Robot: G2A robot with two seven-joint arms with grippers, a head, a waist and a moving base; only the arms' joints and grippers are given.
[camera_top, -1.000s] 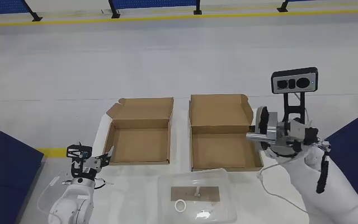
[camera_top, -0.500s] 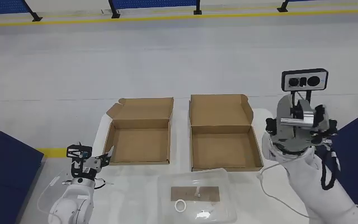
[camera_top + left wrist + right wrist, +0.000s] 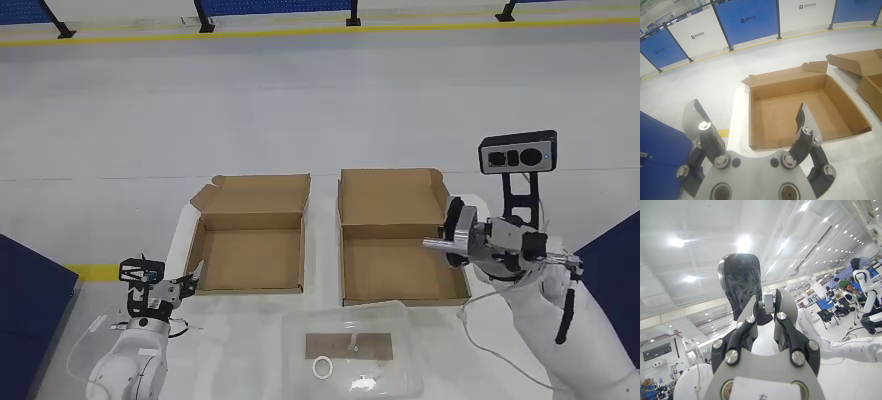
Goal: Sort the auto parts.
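Note:
My right gripper [image 3: 765, 302] is shut on a small silver metal part [image 3: 769, 303] and is turned up toward the ceiling. From above, this right gripper [image 3: 450, 240] hangs over the right edge of the right cardboard box [image 3: 400, 272]. A clear plastic tray [image 3: 395, 325] at the table's front holds a white ring [image 3: 322, 368], a small pin [image 3: 353, 347] and a brown cardboard piece [image 3: 370, 342]. My left gripper [image 3: 748, 104] is open with nothing in it, low at the front left, just short of the left cardboard box [image 3: 791, 113].
Both boxes lie open side by side with their lids folded back; the left box [image 3: 250, 260] has nothing inside. The right box's corner [image 3: 872, 85] shows beyond the left one. A white cable [image 3: 480, 335] trails on the table by the right arm.
The right wrist has swung back toward the right box's edge, with the metal part still in its grip. The left arm has stayed still.

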